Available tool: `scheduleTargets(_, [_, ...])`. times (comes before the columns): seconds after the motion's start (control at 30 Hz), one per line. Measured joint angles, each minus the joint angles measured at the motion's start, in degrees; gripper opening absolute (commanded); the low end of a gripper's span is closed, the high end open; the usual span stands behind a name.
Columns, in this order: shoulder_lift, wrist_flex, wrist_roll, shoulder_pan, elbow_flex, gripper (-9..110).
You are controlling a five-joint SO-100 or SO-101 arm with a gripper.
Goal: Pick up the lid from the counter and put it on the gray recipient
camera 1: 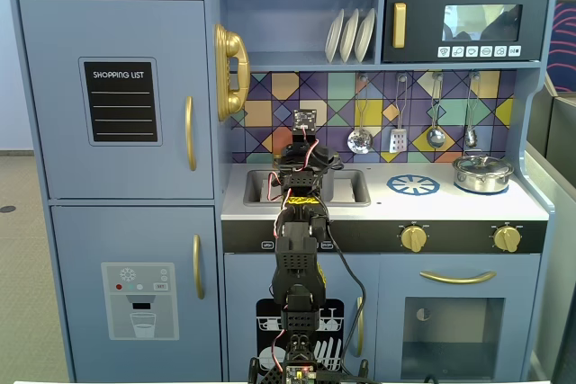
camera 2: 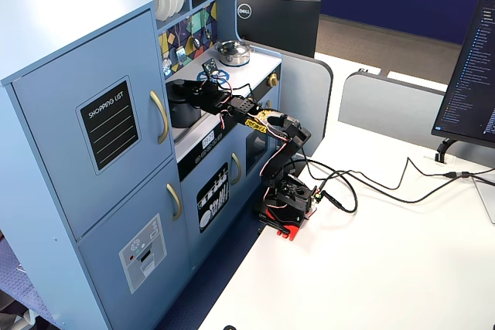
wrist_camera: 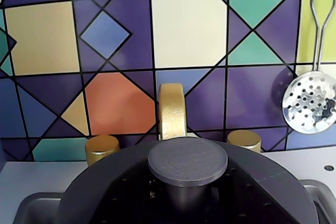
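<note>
In the wrist view the dark gray lid [wrist_camera: 94, 182] fills the bottom of the frame, its round knob [wrist_camera: 187, 161] very close to the camera. It hangs over the sink [wrist_camera: 29, 205], in front of the gold faucet [wrist_camera: 172, 111]. In a fixed view the gripper [camera 2: 184, 90] reaches over the white counter [camera 2: 259, 63], right above the gray recipient [camera 2: 182, 115], which stands at the sink. Whether the lid rests on the pot's rim is unclear. Black fingers show on both sides of the knob in the wrist view. In the other fixed view the arm [camera 1: 297, 249] hides the pot and the lid.
A shiny silver pot [camera 1: 482, 173] with its own lid sits at the counter's right end, next to the blue burner [camera 1: 413, 185]. Utensils hang on the tiled wall, and a slotted spoon [wrist_camera: 308, 100] is close on the right. Gold tap knobs [wrist_camera: 101, 149] flank the faucet.
</note>
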Motion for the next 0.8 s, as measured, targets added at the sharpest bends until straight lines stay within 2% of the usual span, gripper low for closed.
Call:
scheduleTargets(0.47, [0.0,-0.5,-1.0,0.0,1.7,0])
scheduleTargets(0.67, [1.3,0.6,-1.6,0.1,4.0,17])
scheduleTargets(0.8, [5.0,5.2,-1.8,0.3,4.8,20])
